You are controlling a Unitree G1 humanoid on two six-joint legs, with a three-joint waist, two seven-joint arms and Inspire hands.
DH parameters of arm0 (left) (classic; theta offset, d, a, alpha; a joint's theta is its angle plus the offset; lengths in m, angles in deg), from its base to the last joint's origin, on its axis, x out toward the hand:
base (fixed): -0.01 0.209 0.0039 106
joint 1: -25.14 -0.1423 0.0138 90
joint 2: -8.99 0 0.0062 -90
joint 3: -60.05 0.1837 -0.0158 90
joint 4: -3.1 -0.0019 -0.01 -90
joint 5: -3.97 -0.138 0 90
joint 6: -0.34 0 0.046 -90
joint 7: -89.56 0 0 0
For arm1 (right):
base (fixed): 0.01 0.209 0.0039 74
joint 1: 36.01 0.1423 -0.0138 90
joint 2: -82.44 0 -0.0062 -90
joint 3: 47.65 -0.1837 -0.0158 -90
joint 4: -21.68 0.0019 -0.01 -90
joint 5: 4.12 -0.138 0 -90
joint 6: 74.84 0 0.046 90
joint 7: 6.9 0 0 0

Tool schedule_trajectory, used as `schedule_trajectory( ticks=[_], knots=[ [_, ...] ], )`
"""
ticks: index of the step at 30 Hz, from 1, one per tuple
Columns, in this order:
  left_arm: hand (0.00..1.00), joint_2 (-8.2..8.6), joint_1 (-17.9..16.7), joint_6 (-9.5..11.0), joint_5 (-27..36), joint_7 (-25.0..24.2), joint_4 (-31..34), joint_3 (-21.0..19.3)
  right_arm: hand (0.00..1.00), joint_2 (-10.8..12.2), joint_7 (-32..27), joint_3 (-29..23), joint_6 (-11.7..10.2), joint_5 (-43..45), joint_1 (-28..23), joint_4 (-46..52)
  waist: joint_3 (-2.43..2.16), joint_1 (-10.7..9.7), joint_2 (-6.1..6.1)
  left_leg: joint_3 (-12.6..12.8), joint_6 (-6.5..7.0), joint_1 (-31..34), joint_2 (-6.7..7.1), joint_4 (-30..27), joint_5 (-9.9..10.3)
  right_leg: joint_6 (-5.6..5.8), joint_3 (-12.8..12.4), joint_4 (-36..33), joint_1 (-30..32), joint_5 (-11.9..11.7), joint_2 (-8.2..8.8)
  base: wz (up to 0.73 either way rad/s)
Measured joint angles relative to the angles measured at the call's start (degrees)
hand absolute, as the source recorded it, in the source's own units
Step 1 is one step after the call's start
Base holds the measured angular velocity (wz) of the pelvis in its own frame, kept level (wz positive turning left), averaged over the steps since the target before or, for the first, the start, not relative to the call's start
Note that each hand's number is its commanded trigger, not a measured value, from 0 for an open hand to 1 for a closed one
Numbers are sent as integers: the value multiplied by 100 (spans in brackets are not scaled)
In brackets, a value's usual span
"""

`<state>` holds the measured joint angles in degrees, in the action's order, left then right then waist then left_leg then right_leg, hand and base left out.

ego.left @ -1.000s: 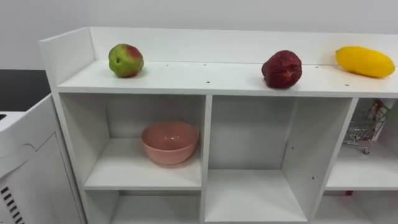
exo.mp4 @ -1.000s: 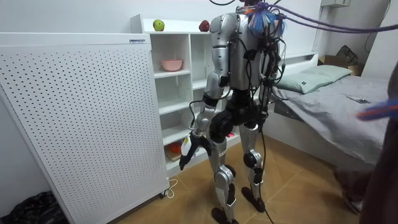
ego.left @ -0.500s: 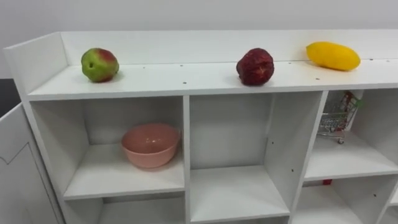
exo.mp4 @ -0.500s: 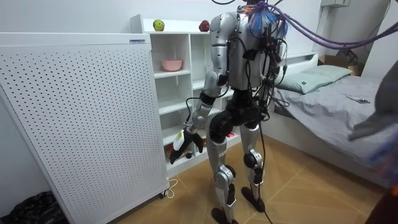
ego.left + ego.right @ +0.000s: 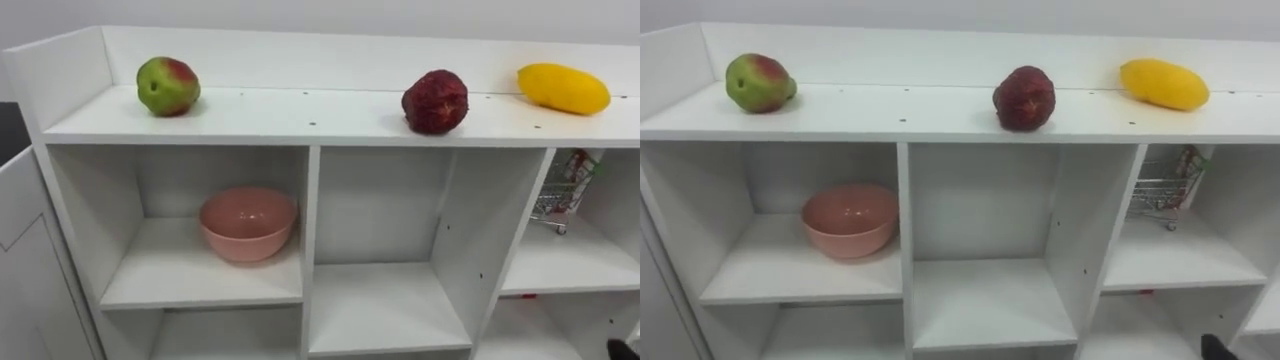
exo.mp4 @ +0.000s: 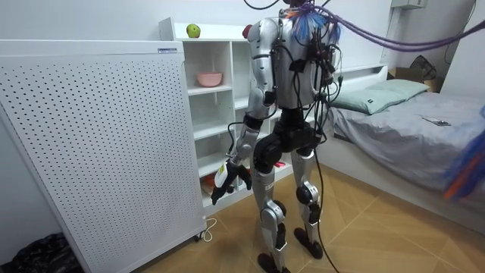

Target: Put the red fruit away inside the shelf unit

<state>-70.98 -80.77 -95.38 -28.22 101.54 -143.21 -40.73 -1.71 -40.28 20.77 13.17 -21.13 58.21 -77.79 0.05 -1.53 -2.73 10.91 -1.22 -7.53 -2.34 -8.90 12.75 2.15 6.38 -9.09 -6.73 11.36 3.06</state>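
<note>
On the top shelf of a white open-fronted closet [image 5: 300,118], three pieces of fruit sat well apart: a green-and-red round fruit [image 5: 168,86] near the left end, a dark red knobbly fruit [image 5: 434,101] just right of the middle, and a long yellow fruit [image 5: 563,88] toward the right end, its long axis running along the shelf. A pink ceramic bowl [image 5: 248,222] stood in the upper left compartment, toward its right wall, and a small wire shopping cart [image 5: 555,200] in the upper right one. The humanoid stood facing the closet, between a white perforated panel [image 6: 98,144] and a grey bed [image 6: 409,129]. Its left robot hand [image 6: 229,176] hung low at thigh height, arm slightly bent, far below the fruit; whether it was open or closed could not be told. A dark tip at the eye view's lower right corner was probably the right robot hand [image 5: 630,350], its state unreadable. The green fruit looked likeliest for the left arm, which would have to rise high.
</note>
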Motion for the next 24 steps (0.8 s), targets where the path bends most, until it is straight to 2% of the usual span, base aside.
schedule_trajectory(
  ticks=[2,5,8,11,14,17,24],
  knots=[
    [0,-1,-4,54,0,4,1,27,0,-25,-102,68,0,464,162,315,3,23,49,-12,0,20,0,1,0,0,27,-1,31,0,-1,-12],
    [0,1,-25,114,2,4,39,65,0,-307,-179,235,-56,954,294,823,-6,53,64,-45,0,7,-1,20,0,0,53,7,22,0,-4,1],
    [0,-14,-16,180,5,1,77,139,0,-440,-257,252,-241,1295,429,1220,15,69,6,-133,0,18,-2,21,-1,0,158,13,5,0,-4,13],
    [0,-41,-13,249,4,-32,72,270,0,-597,-231,298,-330,1307,609,1366,10,151,-72,-165,0,32,-2,25,-1,0,166,21,11,0,-4,2],
    [0,-49,-7,345,2,-41,60,304,0,-639,-94,310,-383,1309,797,1635,16,192,-104,-192,0,-2,-2,31,-1,0,163,21,-17,0,-6,-1],
    [0,-63,18,407,-5,-58,58,304,0,-703,53,318,-502,1310,972,1748,19,200,-137,-331,0,-7,0,31,-1,0,177,20,-39,0,-12,5],
    [0,-122,11,391,-4,-252,98,308,0,-755,234,401,-496,1283,1337,2086,16,227,-178,-387,0,-10,-1,30,-1,0,229,25,-54,0,-14,2]
  ],
)
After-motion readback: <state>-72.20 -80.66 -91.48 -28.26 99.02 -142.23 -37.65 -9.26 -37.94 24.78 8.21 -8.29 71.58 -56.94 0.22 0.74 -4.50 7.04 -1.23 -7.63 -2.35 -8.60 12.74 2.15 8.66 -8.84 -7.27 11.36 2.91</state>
